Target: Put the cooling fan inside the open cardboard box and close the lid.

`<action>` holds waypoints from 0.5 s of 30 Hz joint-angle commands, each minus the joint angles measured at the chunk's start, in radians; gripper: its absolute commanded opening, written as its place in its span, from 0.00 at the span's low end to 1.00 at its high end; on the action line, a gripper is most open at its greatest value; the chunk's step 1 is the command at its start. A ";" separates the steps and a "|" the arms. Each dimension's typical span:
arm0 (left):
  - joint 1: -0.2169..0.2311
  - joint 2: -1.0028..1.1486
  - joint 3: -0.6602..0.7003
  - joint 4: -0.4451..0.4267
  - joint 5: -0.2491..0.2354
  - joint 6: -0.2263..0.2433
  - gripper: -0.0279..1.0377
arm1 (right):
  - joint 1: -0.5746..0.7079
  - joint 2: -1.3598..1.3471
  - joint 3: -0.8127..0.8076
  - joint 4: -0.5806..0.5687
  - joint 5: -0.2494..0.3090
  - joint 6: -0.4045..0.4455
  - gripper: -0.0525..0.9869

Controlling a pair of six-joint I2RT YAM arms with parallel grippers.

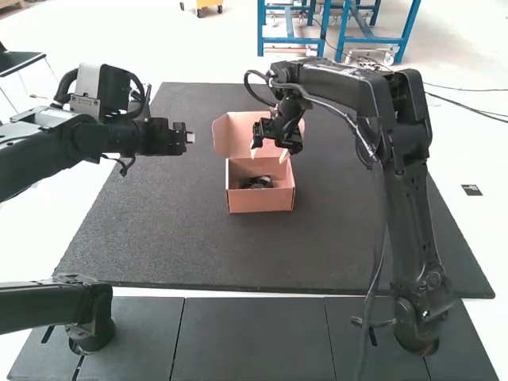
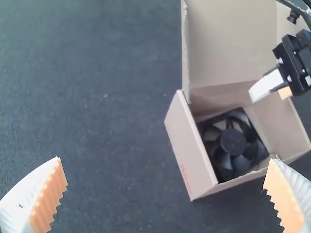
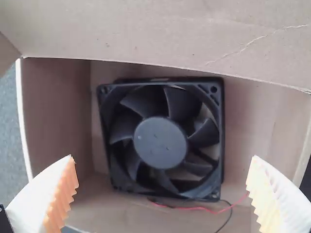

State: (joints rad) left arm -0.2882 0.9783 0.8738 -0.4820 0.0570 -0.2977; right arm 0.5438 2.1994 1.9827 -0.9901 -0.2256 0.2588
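Observation:
The black cooling fan (image 3: 163,138) lies flat on the bottom of the open cardboard box (image 1: 260,196), its thin red and black wires trailing beside it. It also shows inside the box (image 2: 189,165) as the fan (image 2: 233,145). The lid (image 1: 238,135) stands up at the box's far side. My right gripper (image 1: 270,149) hangs open just above the box's opening, with nothing between its fingers (image 3: 53,194). My left gripper (image 1: 189,136) is open too, held in the air to the left of the box, apart from it.
The box stands near the middle of a dark rubber mat (image 1: 159,222) that covers the table. Bare mat lies all around the box. The right arm (image 1: 397,159) arches over the mat's right side.

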 commanded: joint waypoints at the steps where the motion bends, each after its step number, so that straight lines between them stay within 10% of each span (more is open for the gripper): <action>1: 0.009 0.026 0.040 0.008 0.012 -0.015 0.92 | -0.001 -0.129 0.018 -0.002 -0.072 -0.039 0.82; 15: 0.009 0.168 0.148 0.006 -0.086 -0.020 0.92 | -0.018 -0.402 -0.185 -0.019 0.112 -0.336 0.82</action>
State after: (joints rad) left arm -0.2878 1.1370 0.9771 -0.4816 0.0242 -0.3092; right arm 0.5381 1.8427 1.8587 -1.0309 -0.1925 0.0257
